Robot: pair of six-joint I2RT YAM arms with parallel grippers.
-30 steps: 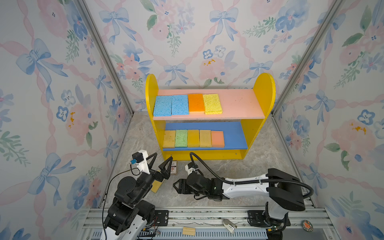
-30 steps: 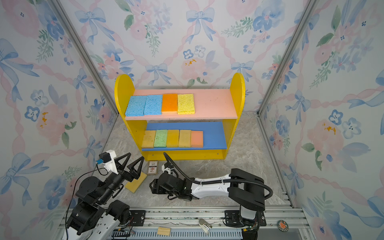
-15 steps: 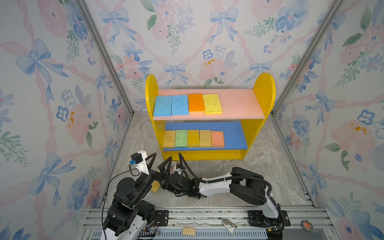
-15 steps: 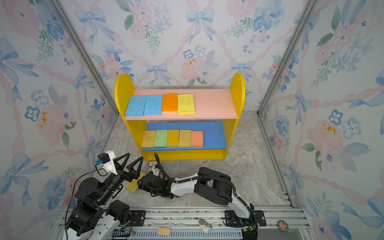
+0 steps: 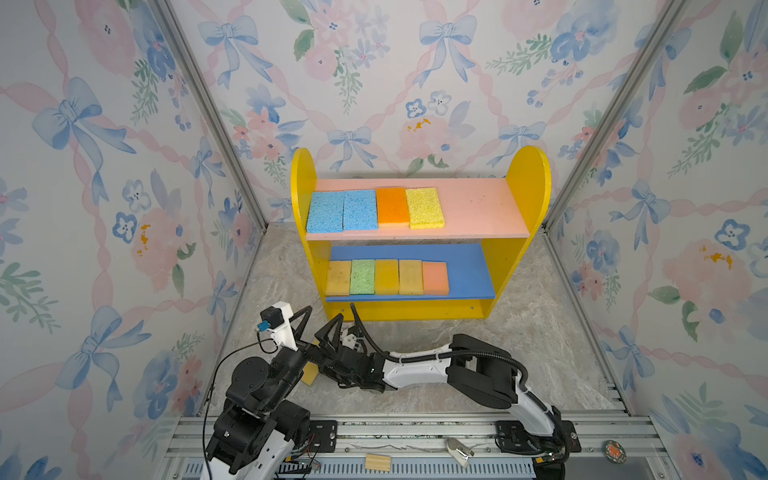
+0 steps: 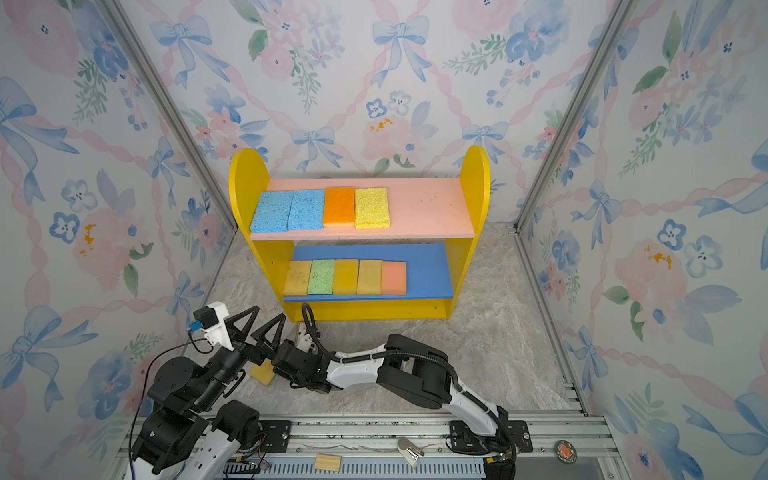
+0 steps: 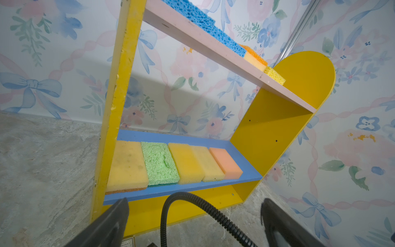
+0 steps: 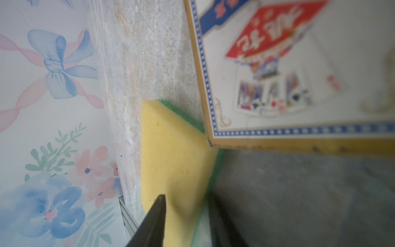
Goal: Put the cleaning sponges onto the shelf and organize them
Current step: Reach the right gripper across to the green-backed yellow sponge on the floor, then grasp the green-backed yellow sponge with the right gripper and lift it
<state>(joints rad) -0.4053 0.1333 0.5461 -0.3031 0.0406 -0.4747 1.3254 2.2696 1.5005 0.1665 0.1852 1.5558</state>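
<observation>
— So, where's the loose yellow sponge (image 8: 171, 154)?

— Down on the surface (image 5: 540, 353) beside the card box (image 8: 299, 64), right hand (image 8: 186, 198) closing on it (green backing on one side). Left hand (image 7: 194, 203) is spread wide, empty. Nine more sponges (image 5: 361, 276) line the shelf (image 5: 528, 174).

Left arm (image 5: 249, 374), lower left of a top view: black rounded joints, white wrist bracket (image 5: 286, 328) carrying a small black camera with a blue plug, thin black cable. Right arm (image 5: 419, 365), lower centre: white links, black joint housings, corrugated black hose (image 7: 181, 195). Dark tapered fingers (image 7: 106, 226).
</observation>
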